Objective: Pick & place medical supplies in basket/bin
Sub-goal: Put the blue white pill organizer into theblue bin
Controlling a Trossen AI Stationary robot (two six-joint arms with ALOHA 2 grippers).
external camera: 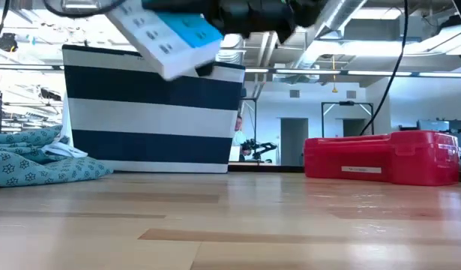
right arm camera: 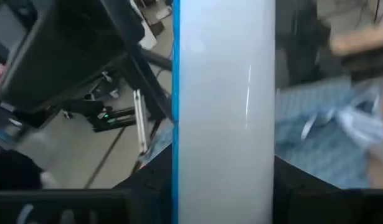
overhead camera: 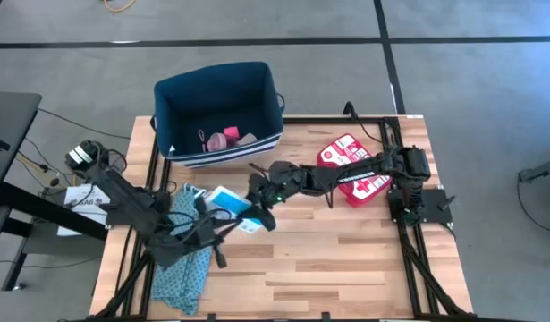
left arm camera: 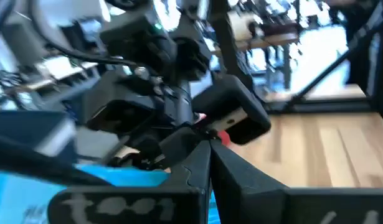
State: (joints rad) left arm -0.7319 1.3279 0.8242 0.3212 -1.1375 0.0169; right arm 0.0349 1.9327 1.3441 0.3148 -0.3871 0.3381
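Pill organizer (right arm camera: 222,112) | gripped by right gripper (overhead camera: 257,207) (airborne) | bin (overhead camera: 218,112) beyond

Partly legible text on the left gripper.

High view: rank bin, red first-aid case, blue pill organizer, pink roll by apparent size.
1. Navy bin
2. Red first-aid case, partly under the right arm
3. Blue pill organizer, held in the right claw, partly hidden
4. Pink roll inside the bin

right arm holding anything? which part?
Yes: the right gripper holds the blue pill organizer strip in the air, its fingers clamped across the strip's thickness. Left gripper is shut, holding nothing visible.
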